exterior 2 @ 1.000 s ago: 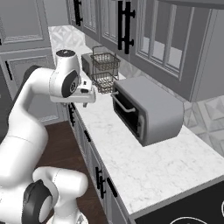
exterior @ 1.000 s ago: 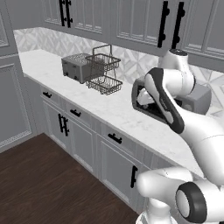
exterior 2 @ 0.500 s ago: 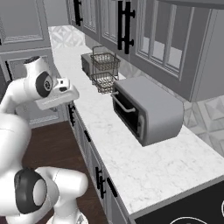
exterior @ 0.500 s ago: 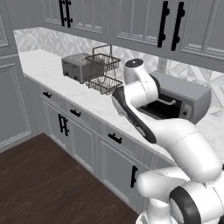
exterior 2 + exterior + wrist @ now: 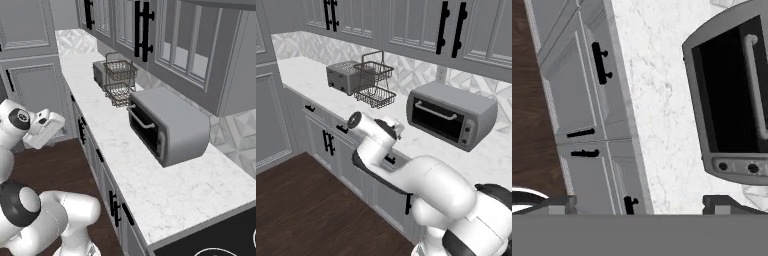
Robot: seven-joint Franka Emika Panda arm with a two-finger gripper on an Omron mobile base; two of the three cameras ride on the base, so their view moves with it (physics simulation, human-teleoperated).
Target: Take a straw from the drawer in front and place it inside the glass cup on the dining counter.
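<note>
Drawer (image 5: pixel 581 84) front grey, panelled, shut, black bar handle (image 5: pixel 601 62).

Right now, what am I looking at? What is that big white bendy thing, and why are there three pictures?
The white bendy thing is a robot arm in a pretend computer kitchen. Two pictures come from cameras riding behind the arm, one on its left and one on its right, so both show the same kitchen. The third comes from a camera on the hand, looking past its gripper. The two dark fingers are wide apart and hold nothing. On the worktop stand a toaster oven, a wire basket rack and a toaster. Below it, the grey drawer is shut.
</note>
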